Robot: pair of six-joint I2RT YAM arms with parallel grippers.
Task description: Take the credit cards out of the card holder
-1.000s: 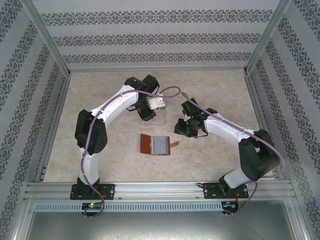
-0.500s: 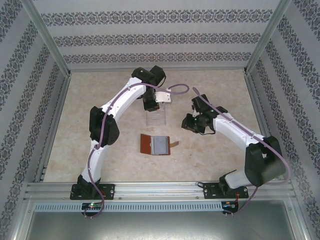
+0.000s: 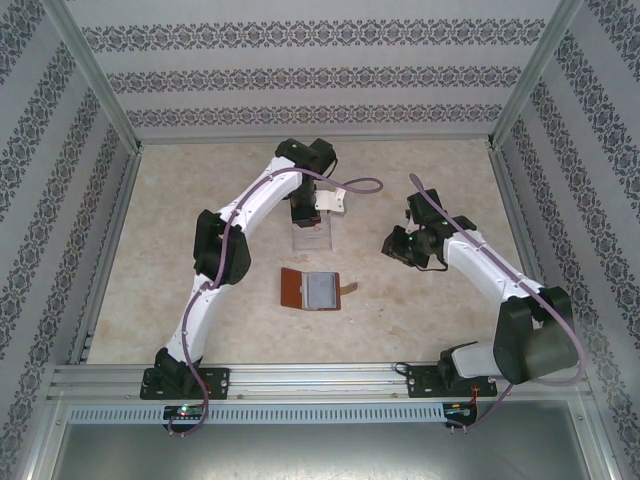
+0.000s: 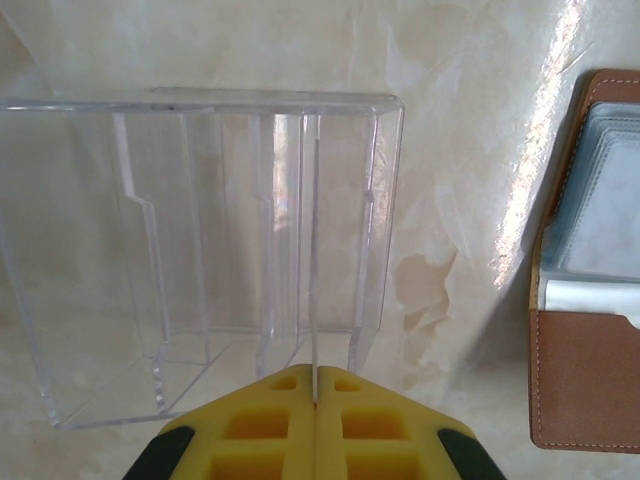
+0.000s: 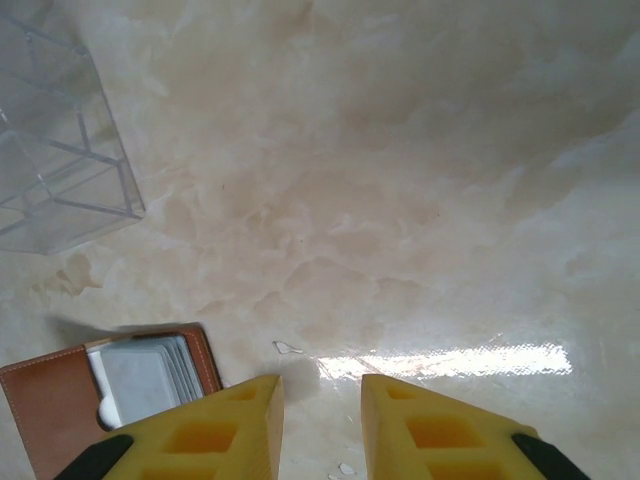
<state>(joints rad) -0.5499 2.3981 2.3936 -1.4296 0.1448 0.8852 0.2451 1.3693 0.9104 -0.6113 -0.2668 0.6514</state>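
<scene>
**Set this card down square, then brace the holder for the next pull**

On my left, my left gripper (image 4: 315, 388) is pressed fully closed. It hangs over the clear plastic tray (image 4: 200, 250), which stands on the marbled table (image 3: 200, 260) on the far side of the card holder. A thin pale line (image 4: 315, 250) rises from between the pads (image 4: 270, 430) and crosses the tray's right-hand slot. I judge it to be a card seen edge-on, though I cannot rule out a divider. If it is a card, the step in hand is to place it in the tray. I should keep its edge parallel to the dividers, lower it inside the walls, and only then let go. That way it neither catches the rim nor tips the light tray.

In the middle, the reddish-brown leather card holder (image 3: 310, 289) lies open and flat, nearer my bases than the tray. Its tab (image 3: 349, 288) points right. Pale credit cards (image 5: 150, 375) sit in its grey-blue pockets, so I judge the job unfinished.

On the right, my right gripper (image 5: 320, 420) stands parted with nothing between its fingers. It hovers over bare table near the tab side, apart from the leather. It would do well to pin the holder while the left draws the next card; otherwise the whole thing may slide.
</scene>
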